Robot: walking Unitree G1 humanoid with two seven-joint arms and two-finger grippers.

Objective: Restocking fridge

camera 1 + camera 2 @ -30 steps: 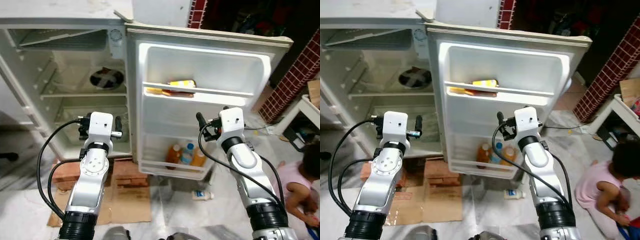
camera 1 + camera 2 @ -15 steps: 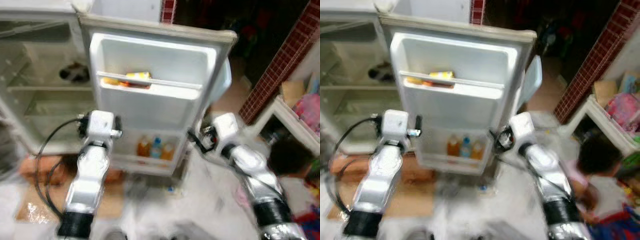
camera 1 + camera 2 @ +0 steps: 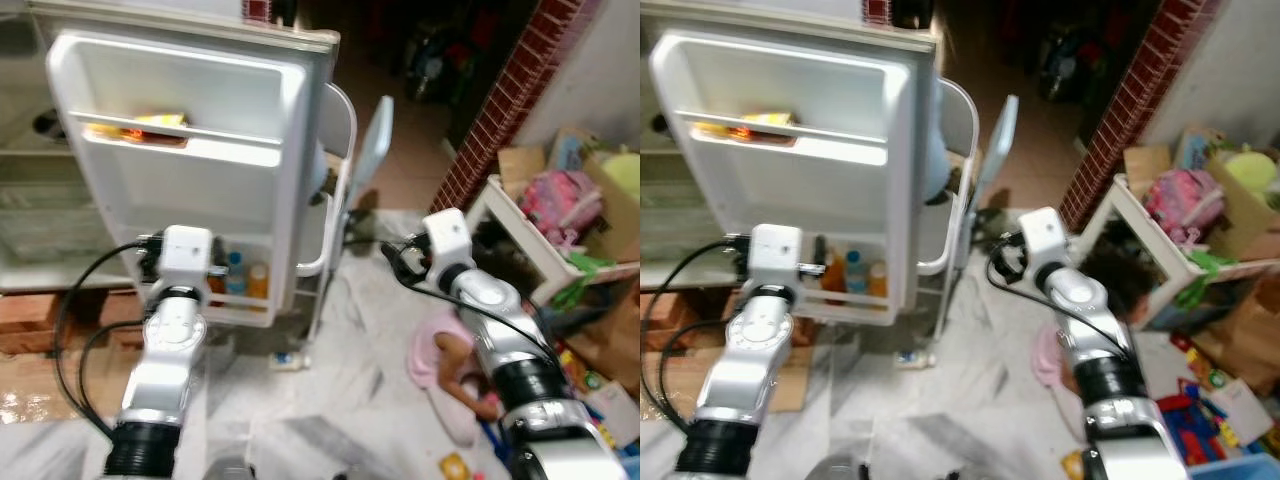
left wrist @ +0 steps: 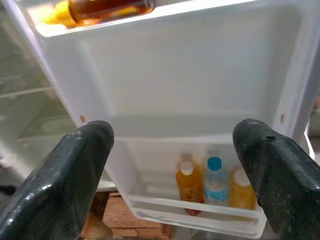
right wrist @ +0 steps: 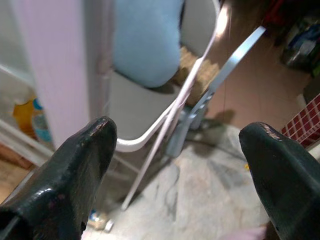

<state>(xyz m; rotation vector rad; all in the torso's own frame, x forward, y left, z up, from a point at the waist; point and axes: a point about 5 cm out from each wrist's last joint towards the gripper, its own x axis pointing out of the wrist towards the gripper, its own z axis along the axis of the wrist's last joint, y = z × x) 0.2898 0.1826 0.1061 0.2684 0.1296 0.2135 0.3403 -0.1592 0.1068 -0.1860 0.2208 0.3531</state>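
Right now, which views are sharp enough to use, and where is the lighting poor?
Left wrist view: crisp, door-shelf bottles readable. Right wrist view: soft, folding chair smeared. Eye views: slightly blurred; room behind the fridge door falls into darkness.

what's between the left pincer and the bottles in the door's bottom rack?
Nothing: in the left wrist view, bare air separates the open left pincer from the three bottles in the fridge door.

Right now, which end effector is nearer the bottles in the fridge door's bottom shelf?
Left. The left end effector is open just in front of the bottles; the right end effector is open past the door edge, facing the folding chair.
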